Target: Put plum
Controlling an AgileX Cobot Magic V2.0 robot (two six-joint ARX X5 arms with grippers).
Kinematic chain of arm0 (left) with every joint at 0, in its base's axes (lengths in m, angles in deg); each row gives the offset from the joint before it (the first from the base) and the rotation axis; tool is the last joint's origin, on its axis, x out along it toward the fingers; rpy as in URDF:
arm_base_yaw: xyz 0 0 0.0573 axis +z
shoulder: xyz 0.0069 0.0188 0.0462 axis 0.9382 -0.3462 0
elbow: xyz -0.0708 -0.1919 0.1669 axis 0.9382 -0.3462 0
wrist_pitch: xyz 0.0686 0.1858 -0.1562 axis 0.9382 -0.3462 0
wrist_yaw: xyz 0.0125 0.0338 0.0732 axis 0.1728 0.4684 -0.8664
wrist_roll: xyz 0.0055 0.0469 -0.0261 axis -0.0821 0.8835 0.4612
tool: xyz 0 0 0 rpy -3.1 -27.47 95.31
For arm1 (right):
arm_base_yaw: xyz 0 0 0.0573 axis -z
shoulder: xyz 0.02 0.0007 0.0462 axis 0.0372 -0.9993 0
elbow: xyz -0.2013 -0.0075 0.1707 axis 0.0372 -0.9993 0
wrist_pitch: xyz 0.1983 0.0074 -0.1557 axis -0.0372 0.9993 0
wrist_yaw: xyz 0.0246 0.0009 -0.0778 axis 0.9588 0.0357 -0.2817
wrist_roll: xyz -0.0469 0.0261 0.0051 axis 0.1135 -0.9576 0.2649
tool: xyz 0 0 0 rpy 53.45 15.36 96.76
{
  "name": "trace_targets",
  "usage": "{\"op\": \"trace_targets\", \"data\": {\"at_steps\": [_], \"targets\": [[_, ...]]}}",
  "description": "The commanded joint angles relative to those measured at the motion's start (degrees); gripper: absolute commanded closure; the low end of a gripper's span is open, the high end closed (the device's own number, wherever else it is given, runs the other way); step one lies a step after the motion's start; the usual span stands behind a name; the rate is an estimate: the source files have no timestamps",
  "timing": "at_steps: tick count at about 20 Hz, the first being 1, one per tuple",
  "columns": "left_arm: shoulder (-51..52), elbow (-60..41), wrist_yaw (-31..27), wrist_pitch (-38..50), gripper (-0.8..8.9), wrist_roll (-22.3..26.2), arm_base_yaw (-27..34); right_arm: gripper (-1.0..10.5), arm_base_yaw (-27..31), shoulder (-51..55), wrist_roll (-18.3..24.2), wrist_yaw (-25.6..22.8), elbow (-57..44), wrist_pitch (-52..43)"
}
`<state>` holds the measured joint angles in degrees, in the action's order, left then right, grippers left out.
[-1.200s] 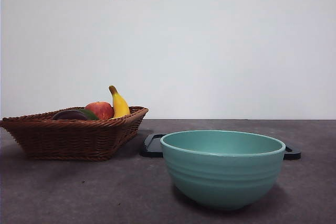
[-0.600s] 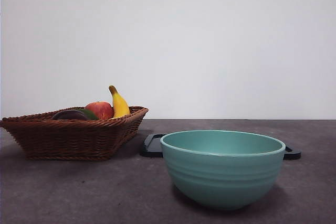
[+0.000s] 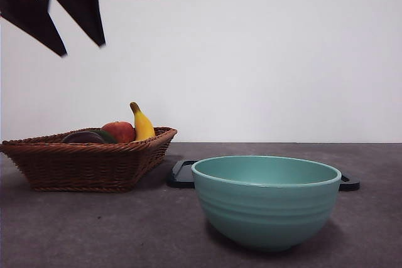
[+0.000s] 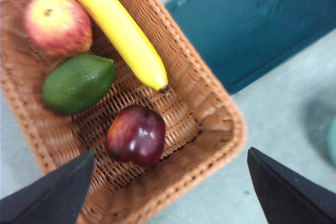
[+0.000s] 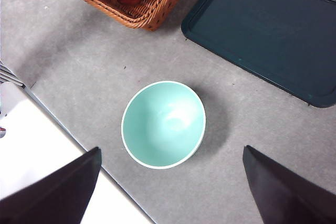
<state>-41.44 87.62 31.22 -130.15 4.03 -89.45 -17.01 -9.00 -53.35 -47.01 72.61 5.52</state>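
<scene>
The plum is dark maroon and glossy. It lies in the wicker basket beside a green fruit, a red-orange apple and a banana. My left gripper is open and empty, high above the basket and over the plum. In the front view it hangs at the top left, well above the basket, where only the plum's top shows over the rim. My right gripper is open and empty, high over the teal bowl.
The empty teal bowl stands in front at the middle right. A dark flat tray lies behind it, right of the basket. A white table edge shows in the right wrist view.
My left gripper has come down into the front view at the top left, above the basket. The fruit, bowl and tray have not moved.
</scene>
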Motion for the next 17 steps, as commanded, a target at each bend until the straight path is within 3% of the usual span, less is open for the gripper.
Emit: {"op": "trace_targets", "data": {"at_steps": [1,11,17], "targets": [[-4.9,1.57,-0.35,0.26,3.45,3.82,-0.26,5.2,-0.28,-0.46,0.22,0.07,0.94,-0.09],[-19.5,1.57,-4.35,6.12,3.45,8.74,-0.13,5.2,-0.28,-0.46,0.22,0.07,0.94,0.79],[-22.91,1.57,-5.81,6.73,3.5,9.16,0.04,5.2,-0.28,-0.46,0.24,0.07,0.94,1.22]]}}
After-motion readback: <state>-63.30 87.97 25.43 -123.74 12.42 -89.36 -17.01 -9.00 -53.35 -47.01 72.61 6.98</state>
